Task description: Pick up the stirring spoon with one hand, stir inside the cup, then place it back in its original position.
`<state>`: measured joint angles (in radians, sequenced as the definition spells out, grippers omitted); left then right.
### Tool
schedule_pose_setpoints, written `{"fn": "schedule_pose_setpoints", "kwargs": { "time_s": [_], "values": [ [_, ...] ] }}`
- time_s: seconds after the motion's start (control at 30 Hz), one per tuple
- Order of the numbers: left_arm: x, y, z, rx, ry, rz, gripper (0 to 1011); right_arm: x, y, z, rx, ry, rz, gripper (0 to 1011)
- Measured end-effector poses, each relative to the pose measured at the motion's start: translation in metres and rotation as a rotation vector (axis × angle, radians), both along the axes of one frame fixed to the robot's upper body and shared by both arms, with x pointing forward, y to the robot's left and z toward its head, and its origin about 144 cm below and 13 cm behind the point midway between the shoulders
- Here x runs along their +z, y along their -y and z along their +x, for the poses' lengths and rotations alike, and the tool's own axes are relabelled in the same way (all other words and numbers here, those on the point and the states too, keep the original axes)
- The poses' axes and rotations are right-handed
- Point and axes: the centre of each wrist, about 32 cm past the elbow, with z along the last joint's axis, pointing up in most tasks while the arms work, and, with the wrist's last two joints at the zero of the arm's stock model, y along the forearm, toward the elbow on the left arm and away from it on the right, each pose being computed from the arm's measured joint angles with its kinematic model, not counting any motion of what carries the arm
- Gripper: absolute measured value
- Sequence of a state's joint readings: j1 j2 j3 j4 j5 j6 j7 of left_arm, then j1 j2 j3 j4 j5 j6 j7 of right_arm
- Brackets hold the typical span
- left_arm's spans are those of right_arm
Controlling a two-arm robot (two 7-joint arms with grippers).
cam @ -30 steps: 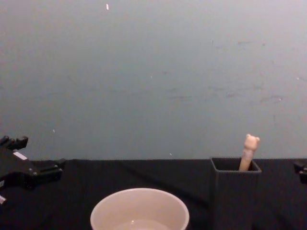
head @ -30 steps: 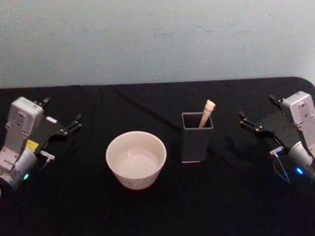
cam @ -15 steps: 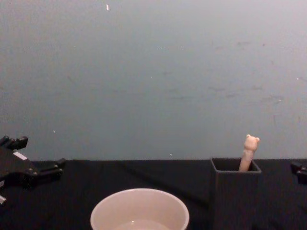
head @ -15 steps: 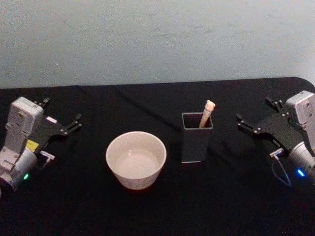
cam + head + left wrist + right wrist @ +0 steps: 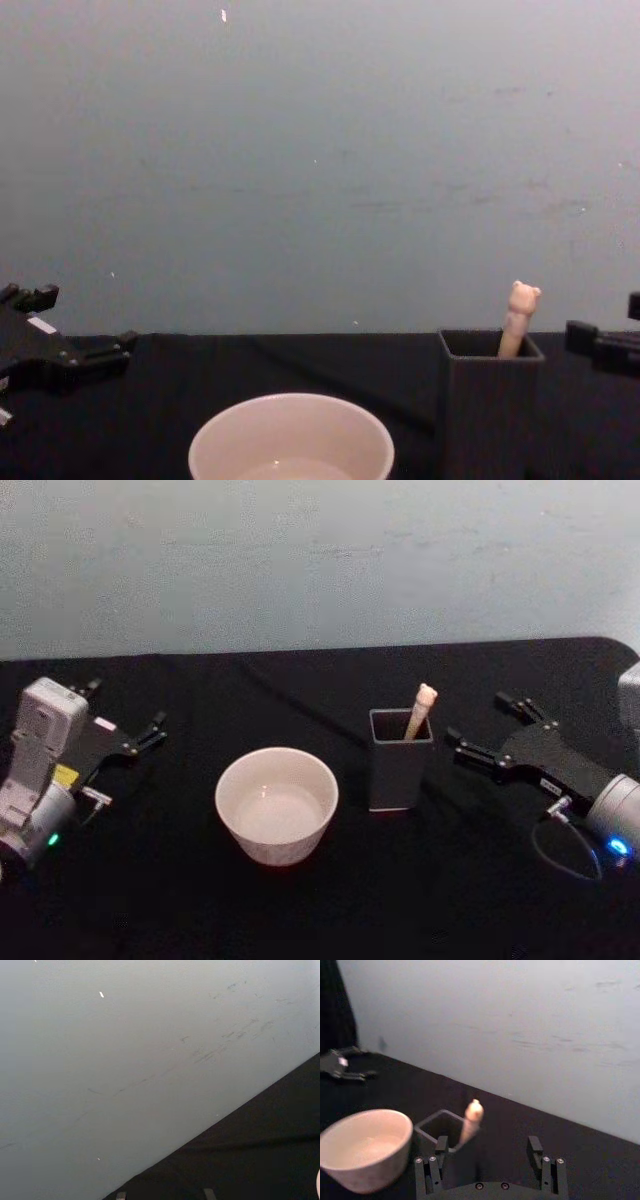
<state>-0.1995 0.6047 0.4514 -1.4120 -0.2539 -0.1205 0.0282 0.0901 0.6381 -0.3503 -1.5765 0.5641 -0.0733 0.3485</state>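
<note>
Closer to the holder than a second ago, the right gripper, fingers wide, risks toppling it if it comes in below the spoon; the left gripper idles far left, fingers also wide.

The right gripper reaches in from the right side, held low, its two black fingers spread wide apart and pointing leftward. The left gripper sits parked at the far left, fingers likewise apart.

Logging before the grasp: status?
Right gripper, jaws open, right of holder, not touching. Left gripper open, parked at left. Stirring spoon leaning in holder, untouched. Nothing between them.
</note>
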Motion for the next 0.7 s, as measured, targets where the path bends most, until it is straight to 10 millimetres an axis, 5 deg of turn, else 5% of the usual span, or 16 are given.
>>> {"fn": "schedule_pose_setpoints", "kwargs": {
  "time_s": [0.7],
  "values": [
    [0.000, 0.000, 0.000, 0.000, 0.000, 0.000, 1001, -0.006, -0.031, 0.046, 0.057, -0.063, 0.130, 1002]
  ]
}}
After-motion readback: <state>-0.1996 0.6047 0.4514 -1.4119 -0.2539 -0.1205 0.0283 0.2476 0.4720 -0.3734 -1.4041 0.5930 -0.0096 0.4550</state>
